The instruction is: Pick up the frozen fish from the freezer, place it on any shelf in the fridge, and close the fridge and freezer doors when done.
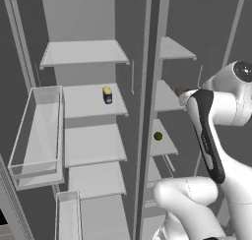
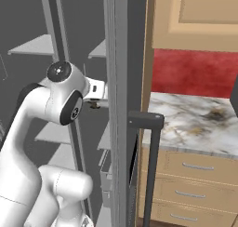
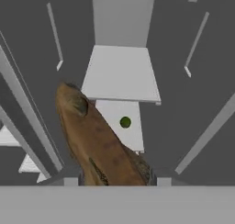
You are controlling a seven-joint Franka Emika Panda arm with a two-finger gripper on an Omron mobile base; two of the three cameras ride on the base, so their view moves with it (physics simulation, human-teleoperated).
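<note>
From my hand camera, the nearest thing is the claw [image 3: 114, 182], pressed together on the tail end of the frozen fish [image 3: 94, 140]. The fish is brown and slim, and it reaches up and left away from the claw, held in the air above the freezer shelves. Just past it, lower down, a small green ball [image 3: 125, 122] sits on a pale shelf of the freezer [image 3: 120, 74].

From my left base camera, the white arm reaches into that narrower compartment on the right, and a sliver of the brown fish [image 1: 180, 92] shows at the wrist. The green ball [image 1: 157, 135] rests one shelf lower. Farther left, in the wider fridge [image 1: 93, 145], a yellow-and-blue can [image 1: 107, 95] stands on the second shelf. The top shelf [image 1: 83, 52] lies above it. Both doors stand open.
</note>
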